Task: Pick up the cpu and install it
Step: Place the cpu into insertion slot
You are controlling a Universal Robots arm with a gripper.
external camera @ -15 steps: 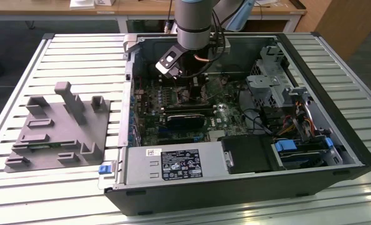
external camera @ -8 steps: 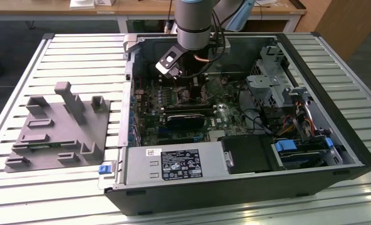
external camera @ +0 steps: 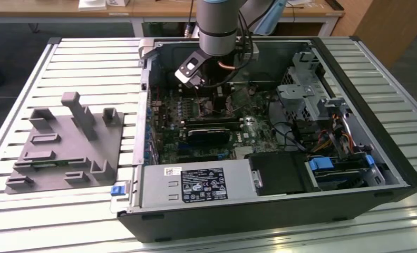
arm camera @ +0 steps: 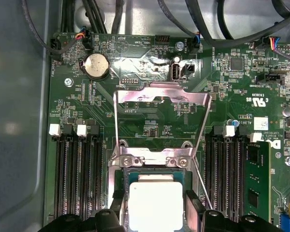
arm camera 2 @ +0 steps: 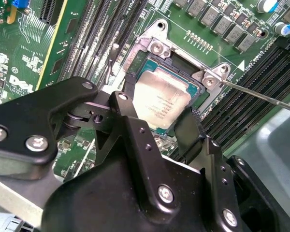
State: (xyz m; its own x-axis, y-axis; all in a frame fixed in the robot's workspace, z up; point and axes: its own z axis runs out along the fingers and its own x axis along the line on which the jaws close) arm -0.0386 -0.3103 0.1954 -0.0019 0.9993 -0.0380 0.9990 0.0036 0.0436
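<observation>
While the gripper (arm camera 2: 158, 113) hangs close over the board, the cpu (arm camera: 155, 205) lies directly beneath it, flat in the socket (arm camera 2: 157, 46) and square to the frame. Clamped or merely straddled, I cannot tell. The gripper's body hides the chip's near edge. Beyond, the load plate (arm camera: 159, 94) stands open.

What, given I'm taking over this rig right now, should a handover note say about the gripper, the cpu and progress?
Gripper: low over the board, around the cpu, fingers at two opposite edges; whether clamped or merely straddling, I cannot tell.
Cpu: inside the socket, apparently lying flat.
Done: cpu picked up and brought into the socket.
Left: load plate stands open and the lever is raised.
</observation>
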